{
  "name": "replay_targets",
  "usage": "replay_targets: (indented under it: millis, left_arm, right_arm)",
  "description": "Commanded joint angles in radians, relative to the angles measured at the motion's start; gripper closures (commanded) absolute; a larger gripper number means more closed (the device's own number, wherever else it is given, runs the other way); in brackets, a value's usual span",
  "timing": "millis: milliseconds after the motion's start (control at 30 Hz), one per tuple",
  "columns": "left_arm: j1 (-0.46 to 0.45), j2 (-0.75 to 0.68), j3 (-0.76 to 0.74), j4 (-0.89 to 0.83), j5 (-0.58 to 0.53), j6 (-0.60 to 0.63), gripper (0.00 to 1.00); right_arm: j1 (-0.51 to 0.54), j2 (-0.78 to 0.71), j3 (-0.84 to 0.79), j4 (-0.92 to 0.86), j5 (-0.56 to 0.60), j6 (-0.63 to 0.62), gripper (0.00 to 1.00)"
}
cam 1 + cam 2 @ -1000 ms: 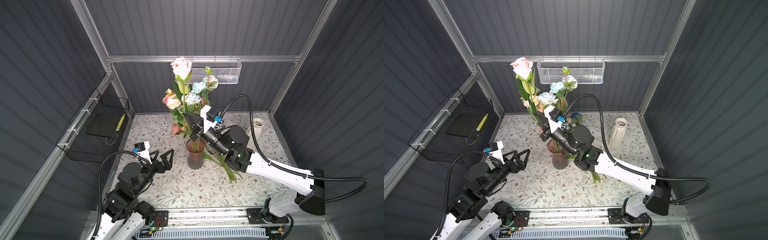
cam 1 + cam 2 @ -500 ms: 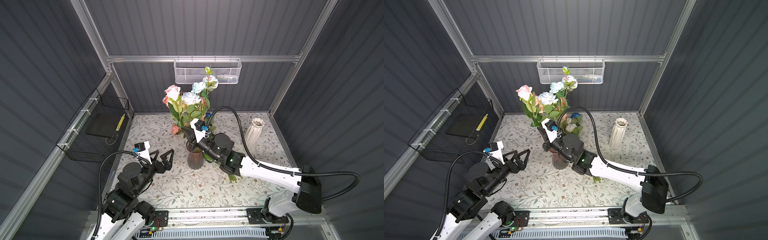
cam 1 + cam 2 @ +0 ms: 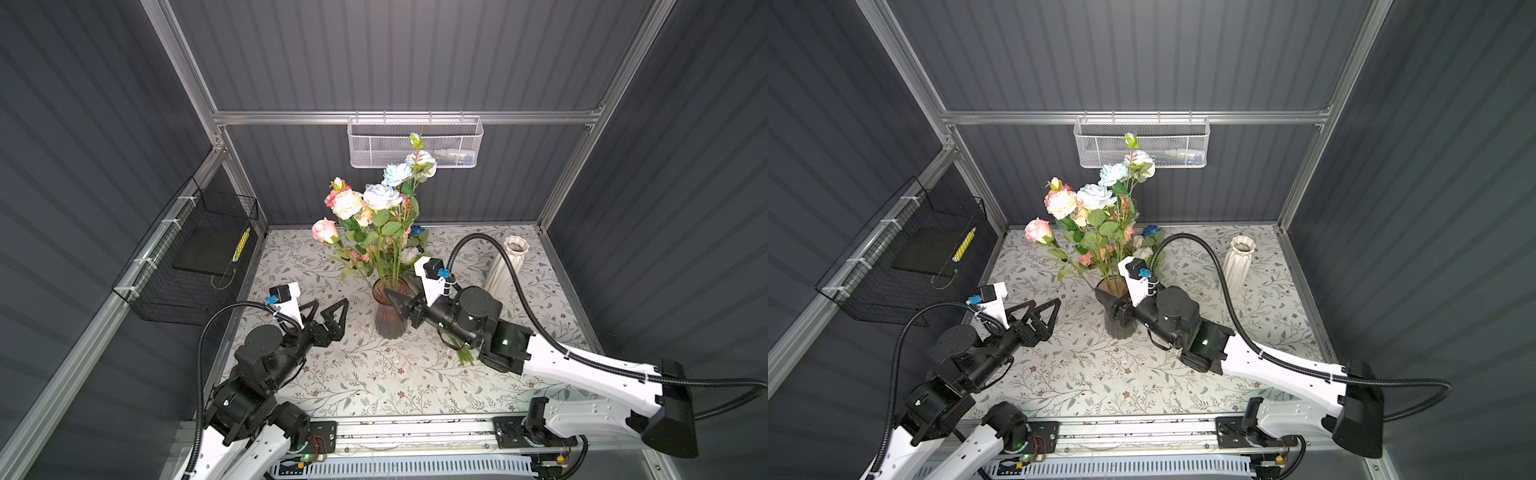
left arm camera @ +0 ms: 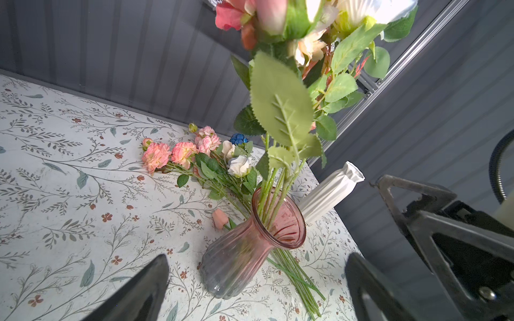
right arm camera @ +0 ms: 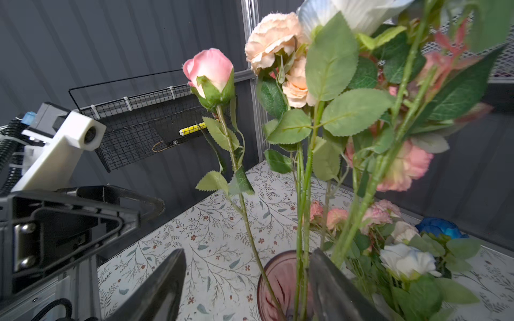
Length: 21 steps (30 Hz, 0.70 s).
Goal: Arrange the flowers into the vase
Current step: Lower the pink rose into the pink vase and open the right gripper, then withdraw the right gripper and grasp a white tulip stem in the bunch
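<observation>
Releasing the pink rose (image 3: 325,230), I judge: it leans in the vase (image 3: 384,326) at mid-frame. Right jaws stand apart at the rim, left jaws wide and empty. Next calls for backing off cleanly, then fetching flowers (image 4: 180,152) off the tabletop (image 4: 55,172).

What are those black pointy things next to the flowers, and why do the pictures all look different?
Those are parts of two robot arms. Two pictures look down on the whole table from above. The other two come from a small camera on each arm's wrist, so they look close up. A pink glass vase stands in the middle with flowers in it. Loose flowers lie on the table beside it, and a white vase stands farther back without flowers. The left arm's fingers hover open, away from the vase. The right arm's fingers are open by the pink vase's mouth. Neither holds anything.
</observation>
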Motion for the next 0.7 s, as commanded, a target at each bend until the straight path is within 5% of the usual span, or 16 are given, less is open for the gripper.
replay_targets:
  millis: [0,133,367,533,667]
  left_arm:
    - [0.002,-0.011,0.027,0.02,0.012,0.024,0.0]
    - [0.002,-0.029,0.034,0.019,0.003,0.03,0.0]
    - [0.002,-0.039,0.033,0.012,-0.001,0.034,0.0]
    - [0.002,-0.053,0.03,-0.006,-0.003,0.033,0.0]
    - [0.003,-0.072,0.027,-0.019,-0.012,0.035,0.0]
  right_arm:
    - [0.004,-0.084,-0.033,-0.157,0.07,0.069,0.27]
    - [-0.025,-0.127,-0.061,-0.346,0.14,0.161,0.32]
    - [-0.274,-0.036,-0.106,-0.556,-0.04,0.322,0.49]
    - [-0.369,0.177,-0.055,-0.606,-0.133,0.262,0.54]
    - [-0.377,0.323,0.024,-0.668,-0.08,0.216,0.53]
